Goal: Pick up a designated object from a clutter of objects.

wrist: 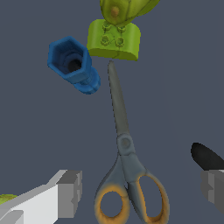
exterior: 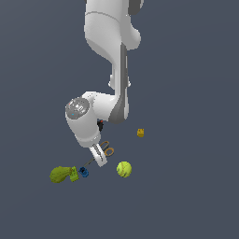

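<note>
Down low over the grey desk [exterior: 196, 186], the tool [wrist: 140, 190] hangs with its two fingers [wrist: 70, 192] spread wide apart, one on either side of the scissors [wrist: 124, 162]. In the wrist view the orange-rimmed loop handles lie in the gap between the fingers, and neither finger touches them; nothing is held. The scissors lie flat on the desk with the thin grey blades closed together, their tip reaching up to a lime-green studded block [wrist: 113, 40], touching it or nearly so. Beyond that block sits the green pear shape [wrist: 120, 9], and just beside the blades is a small blue hexagonal piece [wrist: 72, 64], apart from them. A black object [wrist: 205, 157] shows close to one finger, though what it is cannot be told. In the exterior view the scissors [exterior: 106, 148] lie partly hidden under the tool [exterior: 99, 156], a yellow-green tennis ball [exterior: 123, 169] rests near them toward the exterior view's right, and a tiny yellow block [exterior: 140, 133] stands well apart, farther right.
</note>
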You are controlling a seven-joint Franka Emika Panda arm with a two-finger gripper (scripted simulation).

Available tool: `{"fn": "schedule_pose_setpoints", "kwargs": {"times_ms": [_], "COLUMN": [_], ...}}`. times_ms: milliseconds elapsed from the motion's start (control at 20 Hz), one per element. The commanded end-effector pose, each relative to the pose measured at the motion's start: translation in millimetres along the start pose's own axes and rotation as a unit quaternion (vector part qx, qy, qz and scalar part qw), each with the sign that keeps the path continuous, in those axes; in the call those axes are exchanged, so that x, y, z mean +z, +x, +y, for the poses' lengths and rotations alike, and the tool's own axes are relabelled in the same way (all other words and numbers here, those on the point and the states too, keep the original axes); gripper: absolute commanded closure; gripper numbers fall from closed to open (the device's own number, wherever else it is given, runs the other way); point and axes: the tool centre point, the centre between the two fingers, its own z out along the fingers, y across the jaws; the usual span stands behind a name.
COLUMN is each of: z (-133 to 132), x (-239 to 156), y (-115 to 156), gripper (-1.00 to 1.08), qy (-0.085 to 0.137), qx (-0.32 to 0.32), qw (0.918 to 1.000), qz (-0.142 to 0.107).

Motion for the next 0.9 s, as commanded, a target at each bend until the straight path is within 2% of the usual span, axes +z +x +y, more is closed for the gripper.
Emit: {"fn": "schedule_pose_setpoints", "kwargs": {"times_ms": [0, 500, 850], "z": [3.2, 6.0, 7.1], "x": [8.9, 20.0, 51.8], "y": [3.5, 5.2, 5.0], "gripper": [-0.92, -0.92, -0.92], "qy": [-0.001, -0.003, -0.002], "qx": [0.016, 0.025, 0.027], "qw": [0.9999, 0.9997, 0.9996], "qz": [0.001, 0.002, 0.002]}}
